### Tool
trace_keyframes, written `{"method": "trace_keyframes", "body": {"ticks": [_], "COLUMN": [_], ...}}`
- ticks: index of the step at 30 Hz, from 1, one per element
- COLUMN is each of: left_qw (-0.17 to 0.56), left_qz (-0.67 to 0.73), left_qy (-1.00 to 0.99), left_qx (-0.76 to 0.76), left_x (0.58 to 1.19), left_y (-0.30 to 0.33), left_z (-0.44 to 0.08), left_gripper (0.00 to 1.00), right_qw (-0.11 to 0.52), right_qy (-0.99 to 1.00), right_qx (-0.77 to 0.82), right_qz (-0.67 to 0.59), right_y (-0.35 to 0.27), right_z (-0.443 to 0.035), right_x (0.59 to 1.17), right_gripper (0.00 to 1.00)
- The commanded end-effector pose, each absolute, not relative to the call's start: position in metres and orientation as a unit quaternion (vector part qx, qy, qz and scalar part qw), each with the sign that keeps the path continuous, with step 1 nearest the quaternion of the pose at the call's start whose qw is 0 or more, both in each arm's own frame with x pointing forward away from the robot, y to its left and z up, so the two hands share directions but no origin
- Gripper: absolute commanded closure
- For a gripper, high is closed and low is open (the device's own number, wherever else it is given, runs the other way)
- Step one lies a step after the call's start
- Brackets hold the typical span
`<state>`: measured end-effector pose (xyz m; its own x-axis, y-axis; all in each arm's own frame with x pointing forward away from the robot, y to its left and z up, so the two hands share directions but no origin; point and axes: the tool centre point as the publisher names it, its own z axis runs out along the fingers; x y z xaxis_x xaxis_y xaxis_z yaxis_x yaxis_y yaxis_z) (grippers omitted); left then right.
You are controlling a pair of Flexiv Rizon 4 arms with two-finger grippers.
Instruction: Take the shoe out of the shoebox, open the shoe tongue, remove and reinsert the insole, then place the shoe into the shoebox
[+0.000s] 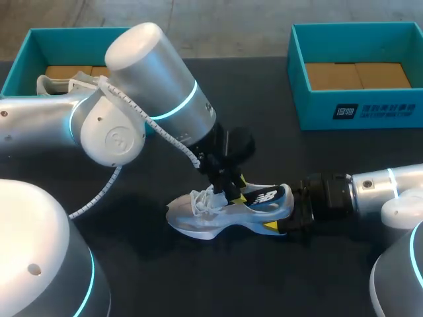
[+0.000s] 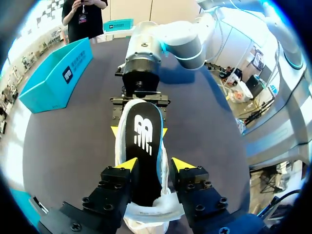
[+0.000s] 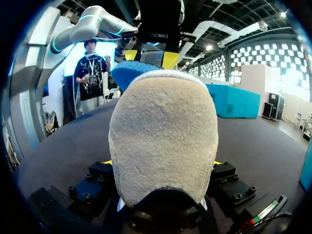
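A white and grey shoe (image 1: 211, 221) lies on its sole on the dark table, toe to the left. Its black insole (image 1: 264, 197) with a blue edge rests in the shoe's opening, heel end raised. In the left wrist view the insole (image 2: 144, 139) runs between the fingers of my left gripper (image 2: 155, 165), which stand open on either side of it over the laces (image 1: 230, 191). My right gripper (image 1: 292, 212) is shut on the shoe's heel (image 3: 163, 131), one yellow tip on each side of it (image 2: 140, 130). The insole's blue underside (image 3: 132, 73) shows above the heel.
A teal shoebox (image 1: 357, 109) with a cardboard floor stands at the back right. A second teal box (image 1: 23, 56) at the back left holds another pale shoe (image 1: 56, 84), partly hidden by my left arm.
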<state>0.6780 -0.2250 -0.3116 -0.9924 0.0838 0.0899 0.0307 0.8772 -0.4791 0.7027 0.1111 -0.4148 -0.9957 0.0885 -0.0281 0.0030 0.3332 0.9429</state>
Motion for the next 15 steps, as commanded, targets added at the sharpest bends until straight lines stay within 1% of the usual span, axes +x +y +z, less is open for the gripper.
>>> {"method": "trace_keyframes", "body": {"ticks": [1,15], "left_qw": [0.026,-0.064], "left_qz": [0.245,0.247], "left_qy": [-0.969,-0.967], "left_qx": [-0.025,-0.019], "left_x": [0.669,0.655], "left_y": [-0.224,-0.240], "left_z": [-0.307,-0.309], "left_gripper": [0.59,0.55], "right_qw": [0.037,0.037], "right_qy": [0.817,0.817], "right_qx": [0.029,0.029], "right_qz": [0.575,0.575], "right_y": [0.112,0.112], "right_z": [-0.415,-0.415], "right_x": [0.702,0.702], "right_gripper": [1.00,1.00]}}
